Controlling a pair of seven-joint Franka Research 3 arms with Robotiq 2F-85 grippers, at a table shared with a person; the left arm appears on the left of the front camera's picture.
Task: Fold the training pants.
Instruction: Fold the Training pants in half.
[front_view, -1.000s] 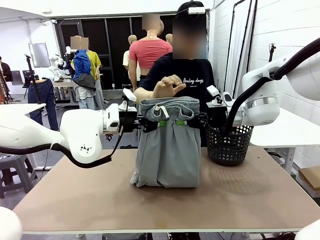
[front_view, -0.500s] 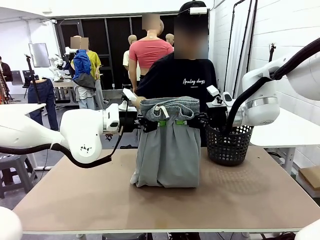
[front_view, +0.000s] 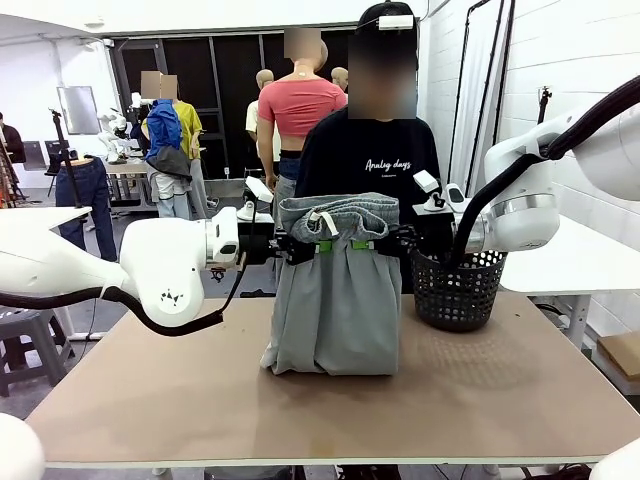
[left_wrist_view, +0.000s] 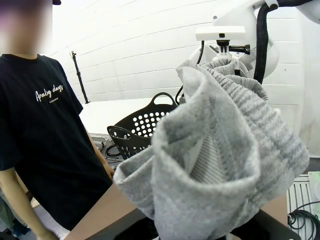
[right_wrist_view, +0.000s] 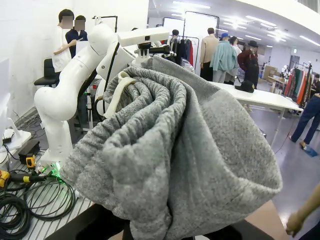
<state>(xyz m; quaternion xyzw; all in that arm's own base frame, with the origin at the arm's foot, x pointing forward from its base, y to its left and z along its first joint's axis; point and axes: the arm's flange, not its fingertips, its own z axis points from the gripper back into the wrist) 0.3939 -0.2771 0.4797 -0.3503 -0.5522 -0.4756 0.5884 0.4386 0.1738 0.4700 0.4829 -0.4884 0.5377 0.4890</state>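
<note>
The left gripper (front_view: 322, 245) is seen in the front view at the left part of the waistband, pressed together on the cloth, its green pad showing against the grey. The training pants (front_view: 335, 300) are held up above the middle of the table (front_view: 180, 400), waistband at the top and bunched between the two arms, the pale drawstring (front_view: 322, 222) hanging over the front. The legs hang down and the lower end is a neat, nearly straight edge at the tabletop. The right gripper (front_view: 362, 244) is pinched on the waistband just beside the left one, toward the right. In both wrist views the bunched waistband is seen crowding the fingers, so the pads themselves cannot be made out there. A black basket (front_view: 457, 290) stands right of the pants, on the far right part of the table. A person (front_view: 370, 160) stands at the far side, behind the pants. Some folding is judged made already: the garment hangs as a short, folded bundle, lifted but not laid flat.
</note>
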